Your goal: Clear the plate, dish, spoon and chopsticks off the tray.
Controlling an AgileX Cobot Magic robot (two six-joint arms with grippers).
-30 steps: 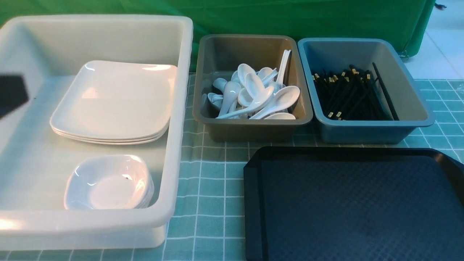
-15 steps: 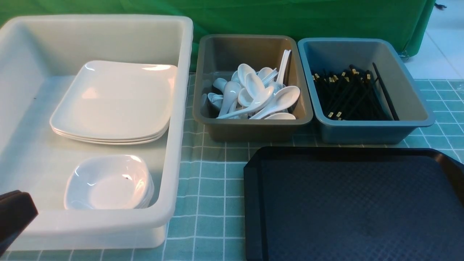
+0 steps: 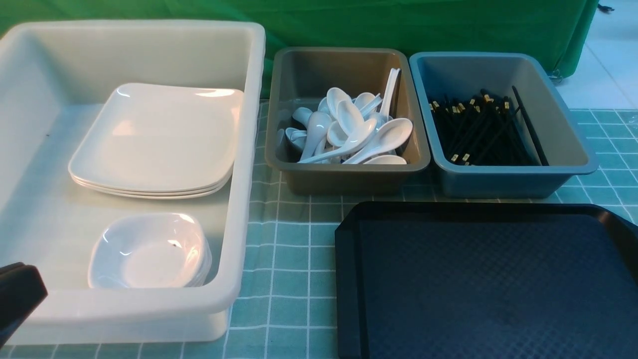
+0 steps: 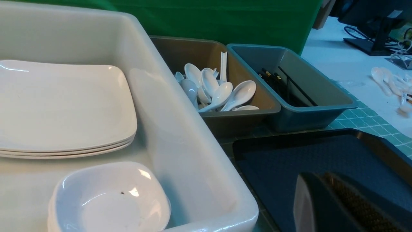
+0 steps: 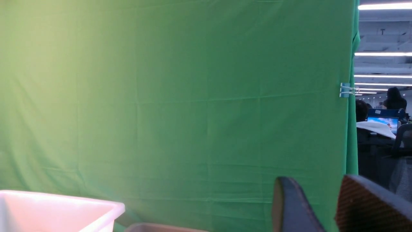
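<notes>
The black tray (image 3: 488, 284) lies at the front right with a bare base, also seen in the left wrist view (image 4: 289, 158). A stack of large white plates (image 3: 154, 139) and a stack of small deep dishes (image 3: 149, 252) rest inside the white tub. White spoons (image 3: 349, 129) fill the grey bin and black chopsticks (image 3: 478, 129) fill the blue bin. My left gripper (image 3: 17, 294) hangs shut and empty at the tub's near left corner; its fingers (image 4: 317, 180) press together. My right gripper (image 5: 317, 193) is raised toward the green cloth, open, with nothing between its fingers.
The big white tub (image 3: 249, 149) takes up the left side. The grey bin (image 3: 349, 169) and the blue bin (image 3: 513, 172) stand side by side behind the tray. A checked teal cloth (image 3: 289, 249) covers the table, and a green backdrop (image 3: 398, 25) hangs behind.
In the front view my left gripper dropped from the tub's left wall to the lower left corner, then barely moved. Tray, tub and bins stay as they were.
</notes>
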